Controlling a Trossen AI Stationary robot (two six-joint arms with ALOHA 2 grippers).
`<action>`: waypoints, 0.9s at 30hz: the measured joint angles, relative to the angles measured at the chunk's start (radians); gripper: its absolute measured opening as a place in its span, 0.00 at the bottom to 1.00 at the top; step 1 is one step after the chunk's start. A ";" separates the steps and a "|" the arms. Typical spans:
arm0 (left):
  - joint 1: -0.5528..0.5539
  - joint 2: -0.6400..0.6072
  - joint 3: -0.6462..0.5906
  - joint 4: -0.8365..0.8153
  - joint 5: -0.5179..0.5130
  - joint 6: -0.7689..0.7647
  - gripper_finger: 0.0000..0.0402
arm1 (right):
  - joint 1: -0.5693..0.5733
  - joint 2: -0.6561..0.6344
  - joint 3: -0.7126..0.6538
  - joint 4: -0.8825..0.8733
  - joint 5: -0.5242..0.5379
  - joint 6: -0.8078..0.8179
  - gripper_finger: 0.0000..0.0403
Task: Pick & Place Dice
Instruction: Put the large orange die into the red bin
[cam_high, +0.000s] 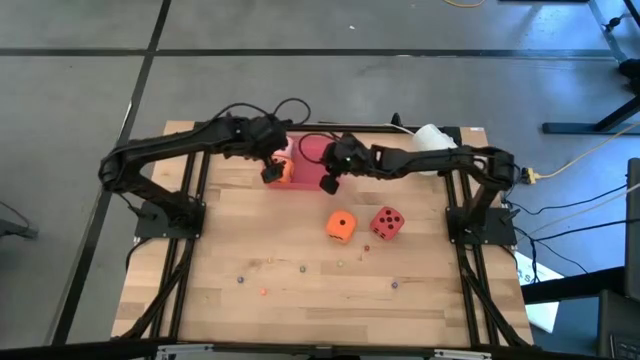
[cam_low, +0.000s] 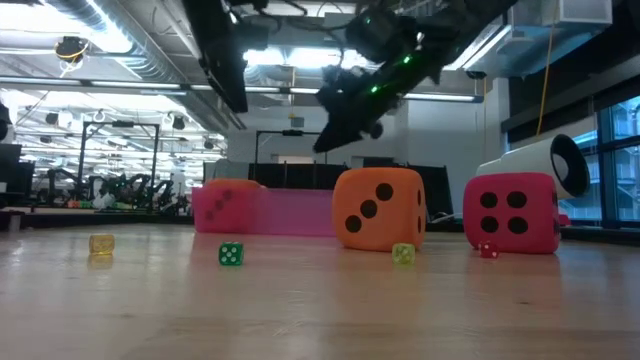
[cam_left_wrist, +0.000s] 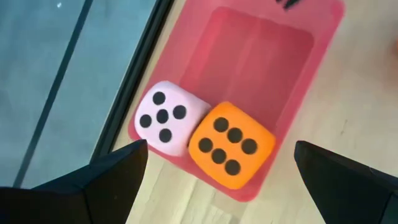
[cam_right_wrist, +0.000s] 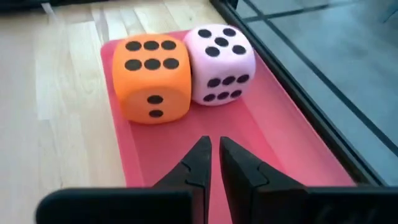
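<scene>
A pink die and an orange die sit side by side at one end of the flat red tray, resting on its floor. My left gripper hangs open above them, touching nothing. My right gripper is shut and empty, raised over the tray's bare middle, pointing toward the same two dice. A second orange die and a red die stand on the wooden table nearer the front, right of centre.
Tiny coloured dice lie scattered over the table's near half. A white roll-like object lies at the back right beside the tray. The tray sits close to the table's far edge. Cables run off to the right.
</scene>
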 joint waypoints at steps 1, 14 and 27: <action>-0.015 -0.008 0.000 0.001 -0.010 -0.008 1.00 | 0.000 -0.022 0.000 -0.040 0.000 0.000 0.09; -0.188 -0.014 -0.176 0.230 -0.114 -0.085 1.00 | 0.101 -0.260 0.001 -0.541 0.081 0.072 0.09; -0.266 -0.015 -0.401 0.623 -0.094 -0.069 1.00 | 0.362 -0.407 -0.099 -0.703 0.115 0.136 0.09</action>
